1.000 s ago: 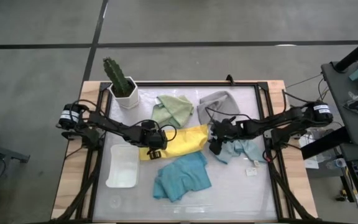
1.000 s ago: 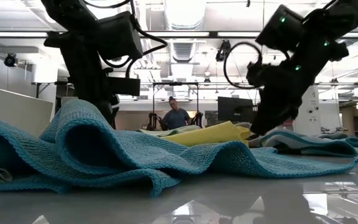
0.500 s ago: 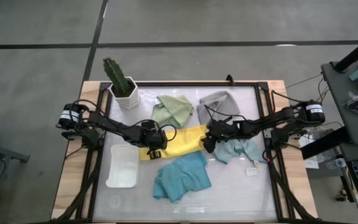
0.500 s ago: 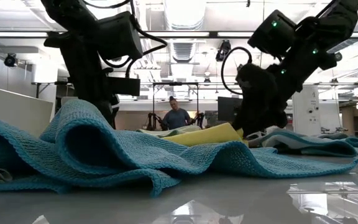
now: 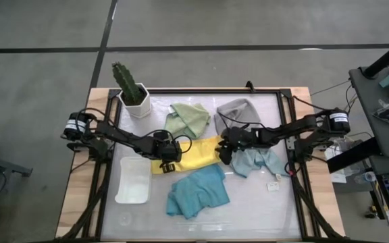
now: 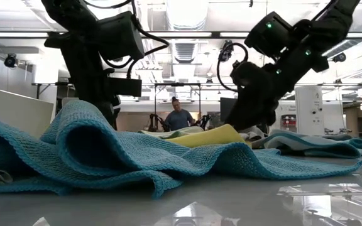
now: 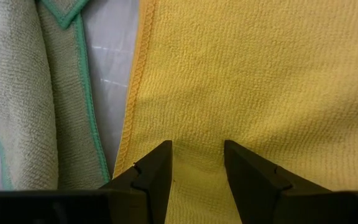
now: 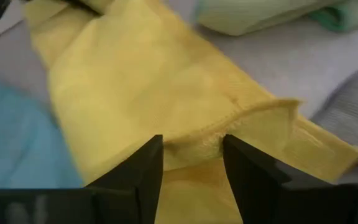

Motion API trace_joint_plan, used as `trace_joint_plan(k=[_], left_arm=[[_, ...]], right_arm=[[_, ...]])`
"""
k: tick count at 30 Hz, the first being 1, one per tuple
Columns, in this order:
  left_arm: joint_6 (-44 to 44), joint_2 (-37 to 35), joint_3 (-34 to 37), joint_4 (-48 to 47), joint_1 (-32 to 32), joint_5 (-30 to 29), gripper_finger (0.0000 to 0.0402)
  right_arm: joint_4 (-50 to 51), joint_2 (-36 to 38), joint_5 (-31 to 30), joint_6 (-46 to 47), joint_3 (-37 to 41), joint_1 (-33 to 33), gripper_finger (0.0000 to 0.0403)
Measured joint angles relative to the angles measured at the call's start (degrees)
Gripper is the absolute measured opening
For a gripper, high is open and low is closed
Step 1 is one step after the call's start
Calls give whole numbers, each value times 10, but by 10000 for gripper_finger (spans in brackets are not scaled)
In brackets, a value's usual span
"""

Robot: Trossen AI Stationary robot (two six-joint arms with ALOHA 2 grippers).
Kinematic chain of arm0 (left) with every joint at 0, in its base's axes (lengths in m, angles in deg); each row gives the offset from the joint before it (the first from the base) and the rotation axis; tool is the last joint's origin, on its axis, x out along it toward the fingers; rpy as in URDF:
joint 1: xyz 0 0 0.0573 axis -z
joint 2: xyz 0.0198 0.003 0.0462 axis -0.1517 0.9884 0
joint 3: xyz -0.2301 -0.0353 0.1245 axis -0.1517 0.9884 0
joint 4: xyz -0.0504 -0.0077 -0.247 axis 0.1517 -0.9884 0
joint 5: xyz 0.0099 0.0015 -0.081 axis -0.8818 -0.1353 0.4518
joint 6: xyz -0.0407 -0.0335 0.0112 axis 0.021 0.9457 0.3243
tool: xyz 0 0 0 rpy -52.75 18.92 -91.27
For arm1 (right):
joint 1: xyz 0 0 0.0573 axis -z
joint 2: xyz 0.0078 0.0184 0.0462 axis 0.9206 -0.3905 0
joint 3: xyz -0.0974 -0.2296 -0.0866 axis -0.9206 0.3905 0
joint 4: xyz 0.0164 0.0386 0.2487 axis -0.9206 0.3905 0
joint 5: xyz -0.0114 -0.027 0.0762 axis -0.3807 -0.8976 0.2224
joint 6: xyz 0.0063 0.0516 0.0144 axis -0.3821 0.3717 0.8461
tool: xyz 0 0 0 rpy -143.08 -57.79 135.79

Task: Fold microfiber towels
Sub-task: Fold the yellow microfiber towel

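**Progress.** Five microfiber towels on the table, none squared off or stacked. Yellow towel lies stretched between the two arms at table centre, partly doubled over; judged to be the fold in hand, unfinished. Sage green towel and grey towel lie rumpled at the far side. Pale blue towel is bunched just beside the yellow one's right end. Teal towel is crumpled at the near side. White tray stands left of the teal towel.

**Left gripper**. At the yellow towel's left end; fingers partly parted, the yellow cloth lying flat between them. Judged not grasping it.

**Right gripper**. At the yellow towel's right end; fingers partly parted astride the folded hem. Whether it grips yet cannot be told.
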Motion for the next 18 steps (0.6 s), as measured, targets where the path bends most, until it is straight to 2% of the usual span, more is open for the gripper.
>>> trace_joint_plan(k=[3,11,18], left_arm=[[0,-1,0,1,0,0,134],[0,-1,1,2,0,0,134],[0,-1,1,2,0,0,134]], right_arm=[[68,4,21,-31,-20,11,157],[259,23,24,-141,-84,27,157],[340,45,24,-233,-95,27,157]])
